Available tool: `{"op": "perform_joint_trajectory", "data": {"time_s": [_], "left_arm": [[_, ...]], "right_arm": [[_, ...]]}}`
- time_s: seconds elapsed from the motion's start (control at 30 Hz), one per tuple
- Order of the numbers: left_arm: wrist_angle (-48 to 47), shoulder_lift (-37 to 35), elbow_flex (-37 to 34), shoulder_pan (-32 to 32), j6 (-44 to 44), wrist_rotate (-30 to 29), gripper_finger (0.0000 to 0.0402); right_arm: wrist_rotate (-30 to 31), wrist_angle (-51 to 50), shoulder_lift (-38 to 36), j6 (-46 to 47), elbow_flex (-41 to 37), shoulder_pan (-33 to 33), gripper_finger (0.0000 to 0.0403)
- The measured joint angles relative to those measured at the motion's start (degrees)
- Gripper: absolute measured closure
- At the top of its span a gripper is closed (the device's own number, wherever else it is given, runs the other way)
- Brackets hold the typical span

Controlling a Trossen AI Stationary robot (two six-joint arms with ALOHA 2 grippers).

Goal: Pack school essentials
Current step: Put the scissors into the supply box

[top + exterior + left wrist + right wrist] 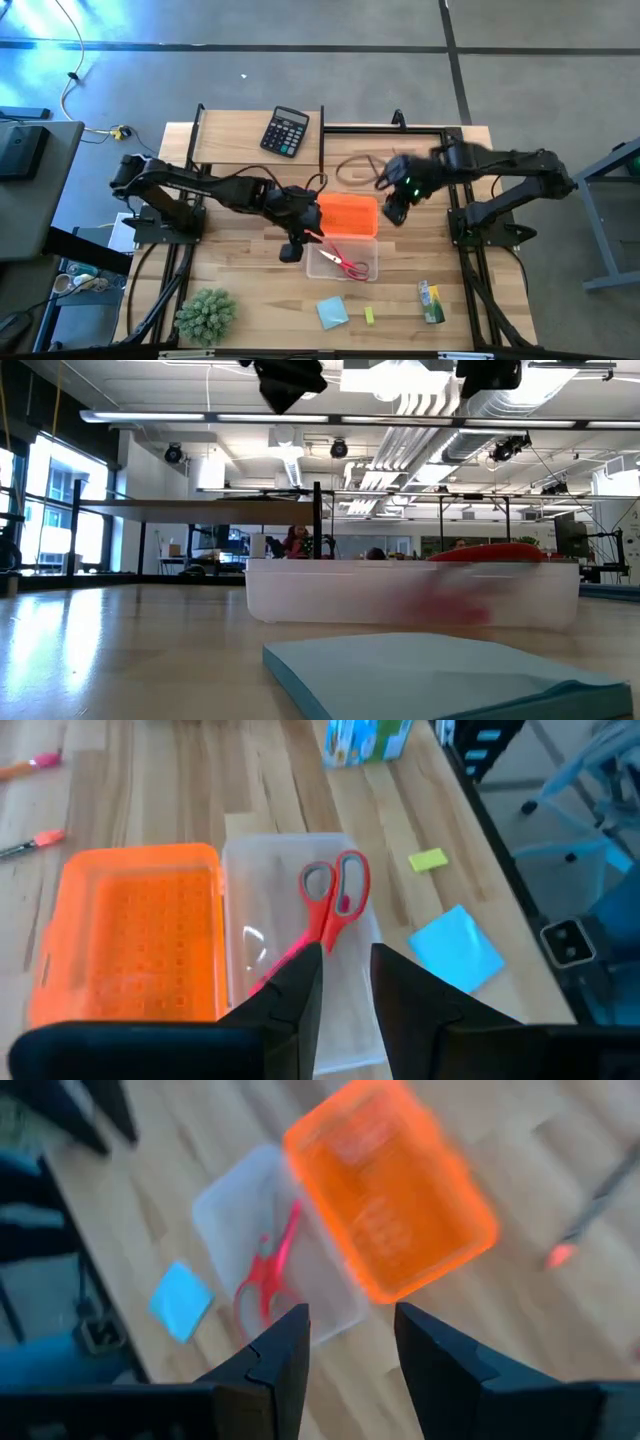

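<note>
Notepad: the light-blue notepad (333,313) lay at the bench's (240,280) near edge, the yellow block (369,316) and green-yellow packet (432,301) beside it.
Scissors: the red-handled scissors (347,263) lay inside the clear box (322,268), its orange lid (348,216) open flat behind.
Left gripper (293,250): hung just beside the box, jaws released, holding nothing.
Right gripper (396,212): hovered beside the lid, jaws parted, empty.
Calculator (285,131): at the far edge.

red-handled scissors (347,264) flat in clear box (341,262) | blue notepad (332,313), yellow block (368,316), green-yellow packet (431,302) on table
</note>
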Motion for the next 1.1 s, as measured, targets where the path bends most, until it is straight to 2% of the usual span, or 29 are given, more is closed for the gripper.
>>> {"op": "perform_joint_trajectory", "data": {"time_s": [0.2,0.43,0.6,0.87,1.1], "left_arm": [[4.09,-3.21,-7.78,-1.27,-5.16,-0.01,0.0326],[10.85,-1.25,-12.85,-3.11,-9.14,-0.18,0.0326],[10.25,0.49,-13.09,-4.84,-9.47,-0.22,0.0326],[10.14,3.37,-13.15,-6.39,-11.63,-5.69,0.0326],[12.75,5.91,-12.93,-5.98,-12.53,-7.5,0.0326]], "right_arm": [[-0.57,5.8,6.51,1.23,0.0,8.57,0.0263],[-2.25,11.9,15.29,0.88,0.0,14.07,0.0263],[-2.09,13.51,20.0,1.01,0.0,16.28,0.0263],[0.8,13.81,24.92,1.19,0.0,18.35,0.0263],[3.57,14.04,28.41,2.52,0.0,18.32,0.0263]]}}
